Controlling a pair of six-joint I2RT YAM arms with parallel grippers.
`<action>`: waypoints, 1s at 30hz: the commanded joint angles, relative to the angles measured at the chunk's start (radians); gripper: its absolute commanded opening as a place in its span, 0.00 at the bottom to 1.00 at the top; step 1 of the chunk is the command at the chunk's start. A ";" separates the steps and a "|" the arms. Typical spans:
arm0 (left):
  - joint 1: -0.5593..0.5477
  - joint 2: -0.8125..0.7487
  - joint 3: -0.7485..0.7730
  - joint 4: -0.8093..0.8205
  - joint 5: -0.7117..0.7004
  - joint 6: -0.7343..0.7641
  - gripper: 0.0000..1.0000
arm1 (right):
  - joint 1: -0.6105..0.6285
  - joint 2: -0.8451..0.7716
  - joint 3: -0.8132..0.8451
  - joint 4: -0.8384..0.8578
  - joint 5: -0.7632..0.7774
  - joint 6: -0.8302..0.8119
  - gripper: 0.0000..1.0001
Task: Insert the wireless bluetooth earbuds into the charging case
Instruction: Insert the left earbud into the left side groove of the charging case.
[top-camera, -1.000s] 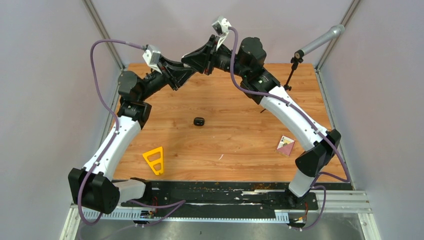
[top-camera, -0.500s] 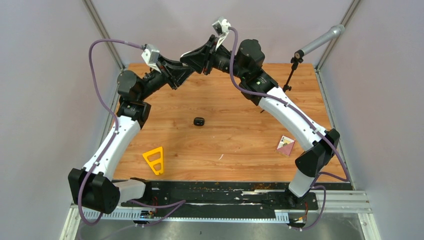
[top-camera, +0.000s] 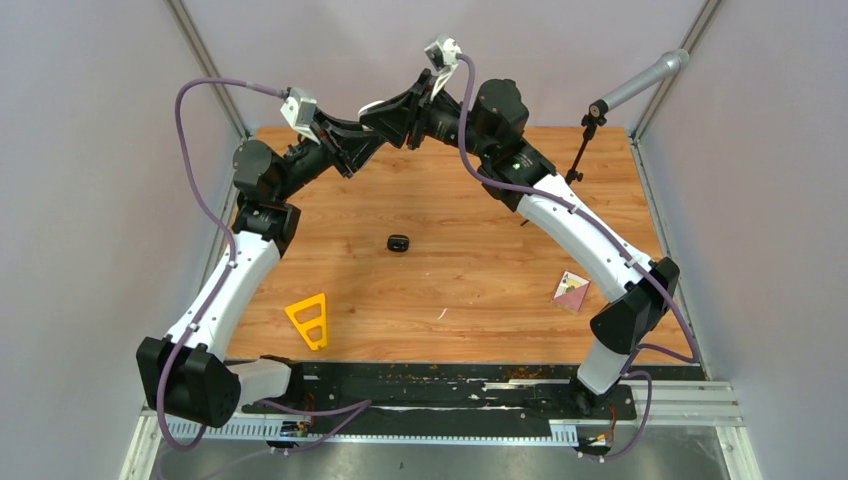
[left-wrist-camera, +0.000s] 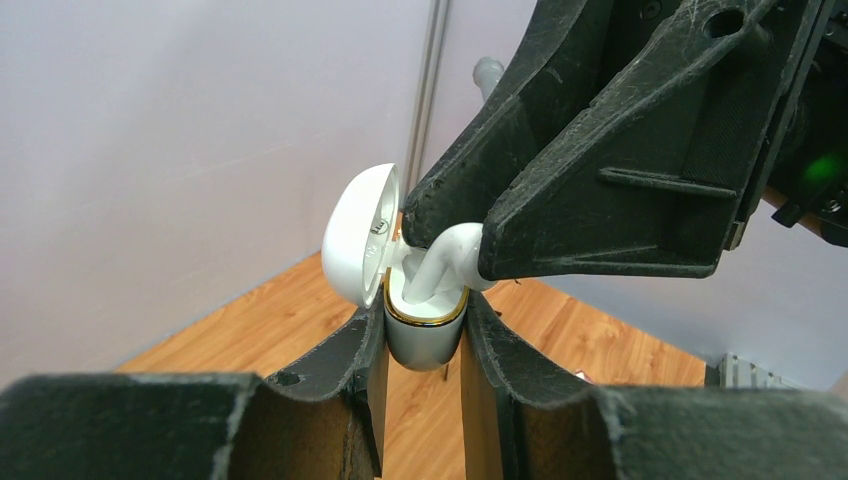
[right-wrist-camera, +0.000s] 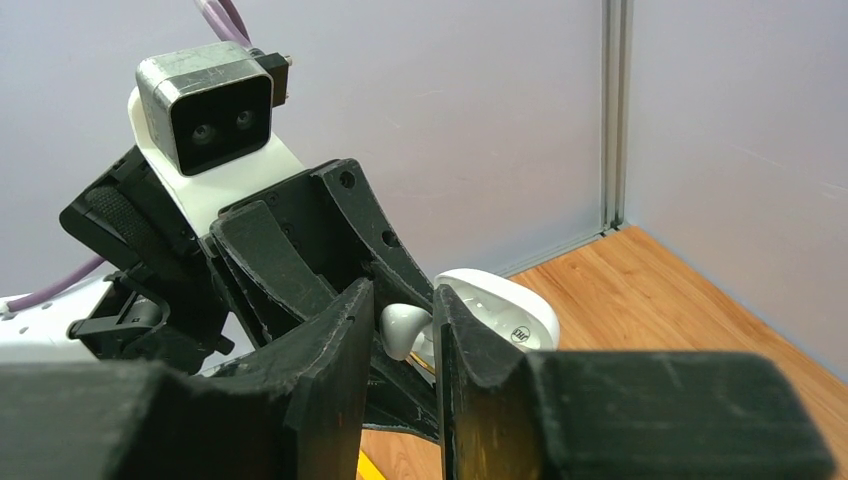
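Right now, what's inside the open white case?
One white earbud, stem down, its head in the right gripper. That gripper hides the rest of the case.

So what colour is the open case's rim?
Gold rim on a white case; best in the left wrist view.

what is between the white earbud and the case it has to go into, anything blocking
Nothing visible. The lid is swung open to one side, and the white earbud, between the right gripper fingers, has its lower end inside the open charging case, which the left gripper clamps.
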 joint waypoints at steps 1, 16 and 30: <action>-0.003 -0.027 0.050 0.079 0.029 -0.018 0.00 | -0.002 0.008 -0.005 -0.042 0.052 -0.040 0.29; -0.005 -0.043 0.008 0.094 0.088 0.003 0.00 | 0.000 0.012 0.034 -0.121 0.034 -0.187 0.26; -0.005 -0.045 0.010 0.101 0.088 -0.020 0.00 | 0.004 -0.025 0.027 -0.131 -0.055 -0.490 0.27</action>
